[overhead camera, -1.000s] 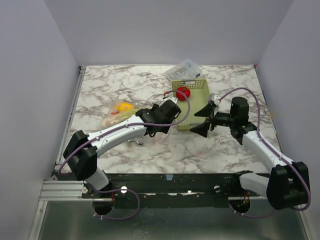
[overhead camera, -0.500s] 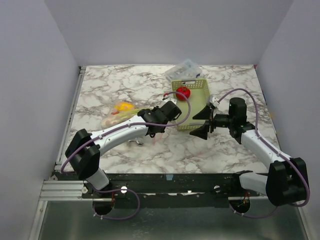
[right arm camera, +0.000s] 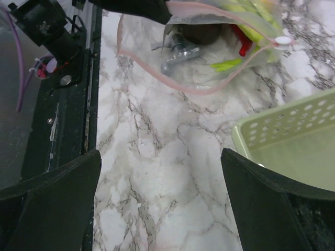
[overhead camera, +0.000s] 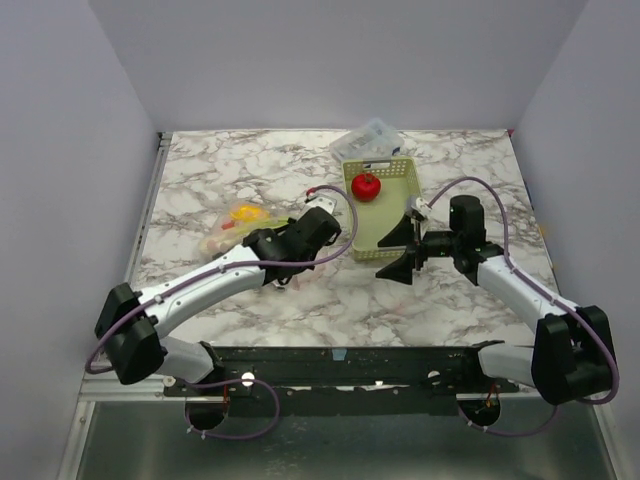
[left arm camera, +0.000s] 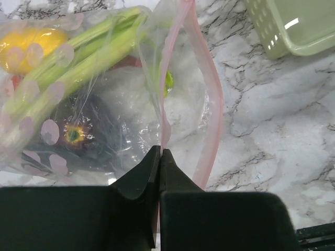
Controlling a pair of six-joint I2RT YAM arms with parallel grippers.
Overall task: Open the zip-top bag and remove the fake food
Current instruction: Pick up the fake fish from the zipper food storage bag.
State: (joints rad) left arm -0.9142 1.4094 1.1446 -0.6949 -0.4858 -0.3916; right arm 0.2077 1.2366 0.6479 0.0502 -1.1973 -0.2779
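The zip-top bag [left arm camera: 104, 104] lies on the marble left of centre, its mouth gaping toward the basket. Through the plastic I see fake food: a yellow lemon [left arm camera: 29, 42], a pale green leek [left arm camera: 78, 57] and a dark purple beet [left arm camera: 68, 130]. My left gripper [left arm camera: 159, 152] is shut on one pink zip strip [left arm camera: 163, 104] of the bag; from above it [overhead camera: 258, 242] sits at the bag's [overhead camera: 228, 230] right end. A red round fruit [overhead camera: 366, 186] lies in the basket. My right gripper [overhead camera: 393, 251] is open and holds nothing, well above the marble, facing the bag's mouth [right arm camera: 204, 57].
The pale green slotted basket [overhead camera: 385, 228] stands just right of centre, close to my right gripper's fingers; its corner [right arm camera: 293, 136] shows in the right wrist view. A clear rigid box [overhead camera: 368, 138] sits behind it. The table's dark front rail [right arm camera: 63, 104] runs to the left in the right wrist view.
My left gripper has closed onto the bag's zip strip, and the left arm has swung left and toward the near edge. The right gripper has drifted slightly left, still open.
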